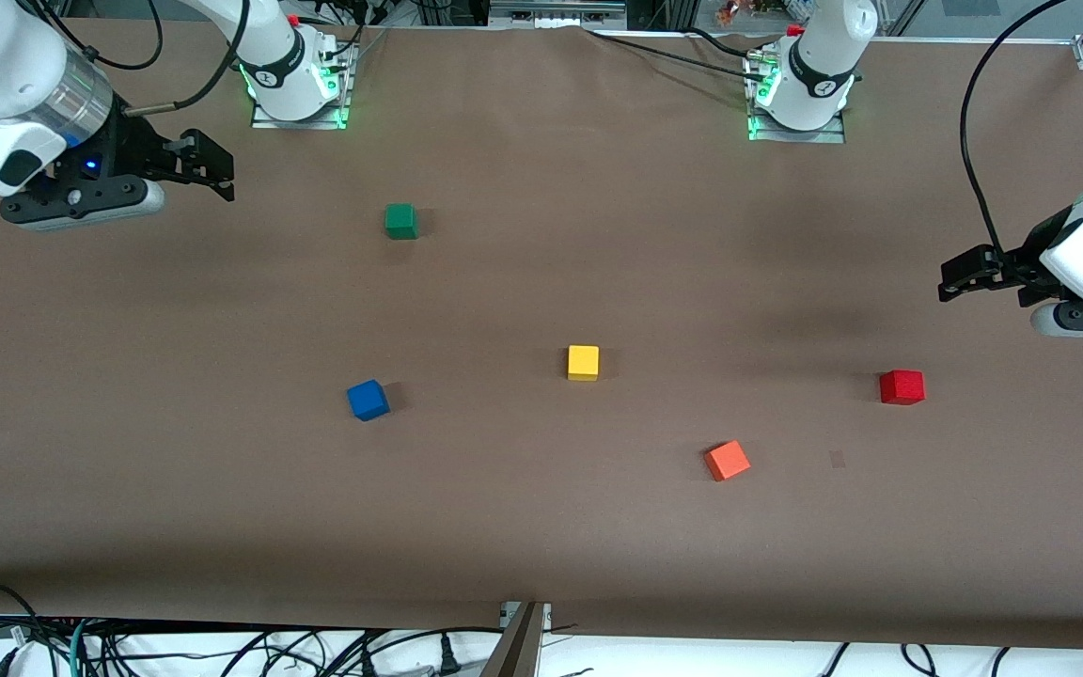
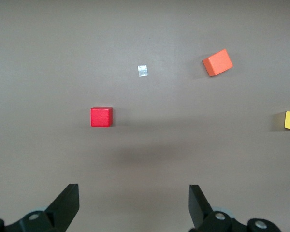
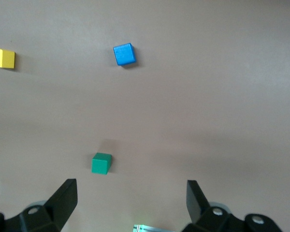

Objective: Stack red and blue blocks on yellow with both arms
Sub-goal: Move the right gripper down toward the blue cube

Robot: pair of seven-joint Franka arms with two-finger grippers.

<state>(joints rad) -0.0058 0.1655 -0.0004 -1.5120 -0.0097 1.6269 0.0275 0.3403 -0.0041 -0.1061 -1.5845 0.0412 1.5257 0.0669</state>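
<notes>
Stage: nothing stacked. Left claw (image 1: 960,279) and right claw (image 1: 212,169), both agape, empty, aloft. Next: grasp red (image 1: 902,386), place on yellow (image 1: 583,362); blue (image 1: 368,400) follows.

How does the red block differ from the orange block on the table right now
The red block is a deep pure red; the orange block is a lighter orange-red. The red block sits square to the table edge, while the orange one is turned at an angle. The red one lies closer to the left arm's end; the orange one is nearer the front camera. Both are same-size cubes, untouched.
</notes>
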